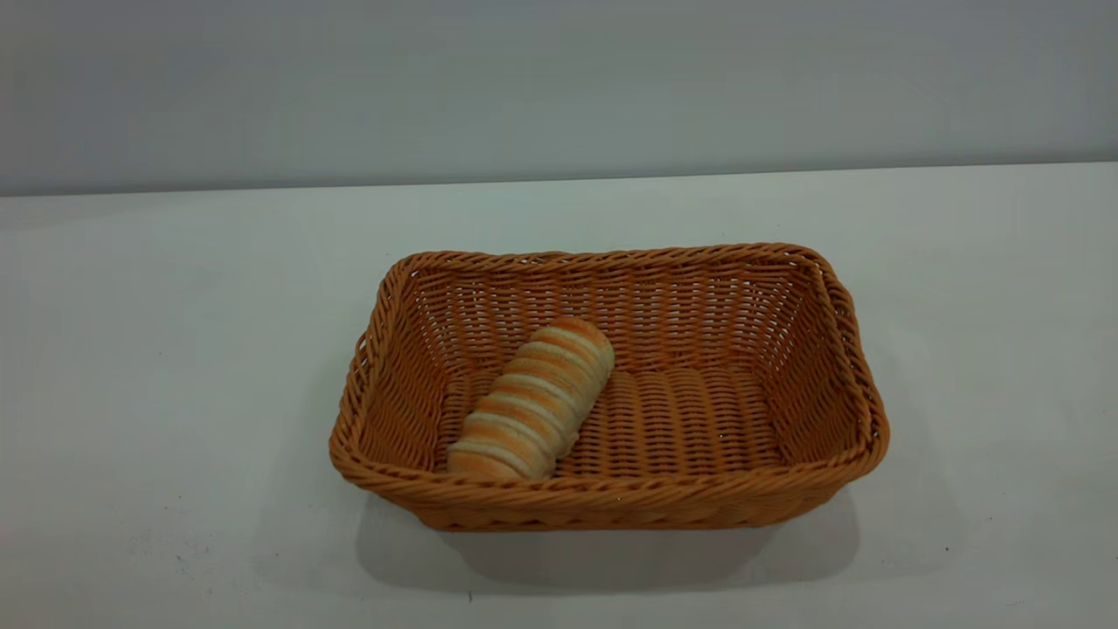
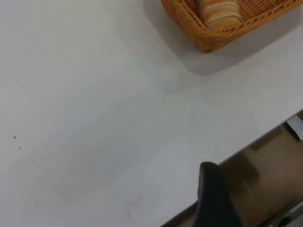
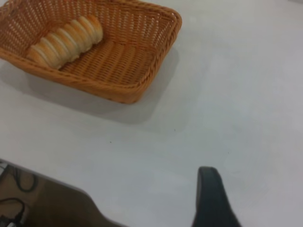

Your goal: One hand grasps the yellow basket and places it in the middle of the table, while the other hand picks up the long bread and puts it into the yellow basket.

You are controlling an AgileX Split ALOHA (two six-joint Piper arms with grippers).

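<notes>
The yellow basket (image 1: pixel 611 500) stands in the middle of the white table (image 1: pixel 175 349). The long bread (image 1: pixel 533 402) lies inside it on the woven floor, slanted, toward the basket's left end. No arm shows in the exterior view. In the left wrist view one dark finger (image 2: pixel 214 198) of my left gripper hangs over the table's edge, far from the basket (image 2: pixel 208 41) and bread (image 2: pixel 218 12). In the right wrist view one dark finger (image 3: pixel 210 198) of my right gripper is above bare table, well away from the basket (image 3: pixel 142 82) and bread (image 3: pixel 66 40).
The table's edge and a brown floor (image 2: pixel 270 179) show in the left wrist view. The right wrist view shows the table's edge with dark cables (image 3: pixel 14 194) below it. A grey wall (image 1: pixel 559 87) runs behind the table.
</notes>
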